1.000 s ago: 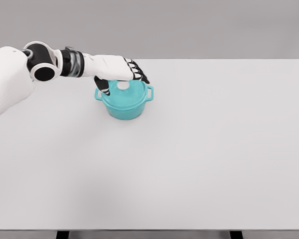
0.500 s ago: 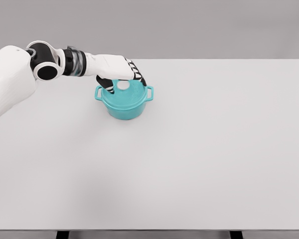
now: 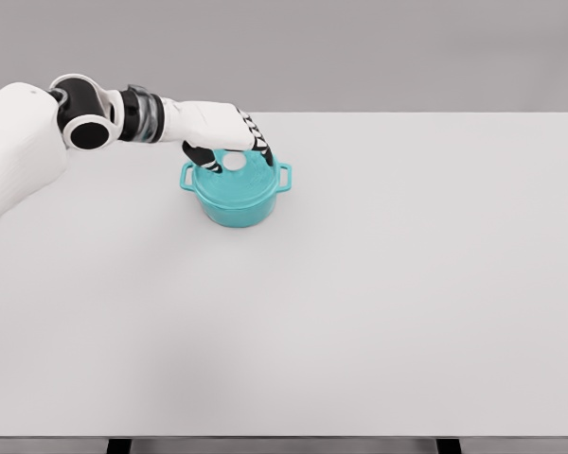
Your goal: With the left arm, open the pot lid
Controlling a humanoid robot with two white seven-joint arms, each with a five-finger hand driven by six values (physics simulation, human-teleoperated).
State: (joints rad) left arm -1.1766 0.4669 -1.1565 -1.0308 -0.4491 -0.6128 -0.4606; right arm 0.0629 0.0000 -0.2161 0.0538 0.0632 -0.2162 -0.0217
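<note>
A teal pot with two side handles stands on the white table, left of the middle and towards the back. Its teal lid is on, with a white knob at the centre. My left hand hovers right over the lid, reaching in from the left. The thumb hangs down left of the knob and the fingers curl down on its right. Gaps show between them and the knob, so the hand is open and holds nothing. The right arm is out of view.
The table's far edge runs just behind the pot. A plain grey wall stands behind the table. My left forearm and shoulder fill the upper left.
My left hand has stayed about in place, with the thumb and fingers closing in on either side of the knob. Pot and lid have stayed put.
</note>
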